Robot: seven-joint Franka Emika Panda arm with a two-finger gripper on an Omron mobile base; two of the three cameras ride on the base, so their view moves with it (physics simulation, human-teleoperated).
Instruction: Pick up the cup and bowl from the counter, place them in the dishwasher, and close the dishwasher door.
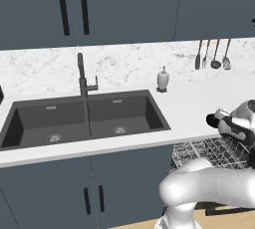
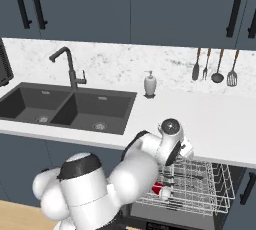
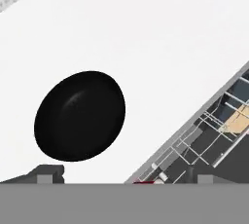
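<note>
Bowl (image 3: 80, 116) on counter (image 3: 146, 38), just ahead of wide-open, empty end effector (image 3: 124, 175).

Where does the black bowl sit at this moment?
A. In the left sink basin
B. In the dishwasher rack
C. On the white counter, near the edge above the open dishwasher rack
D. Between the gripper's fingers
C: in the hand view the black bowl rests on the white counter, beside the edge over the wire rack.

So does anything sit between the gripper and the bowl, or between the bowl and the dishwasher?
Nothing visible. The black bowl sits alone on bare counter just ahead of the open gripper, and the dishwasher rack lies uncovered past the counter edge.
</note>
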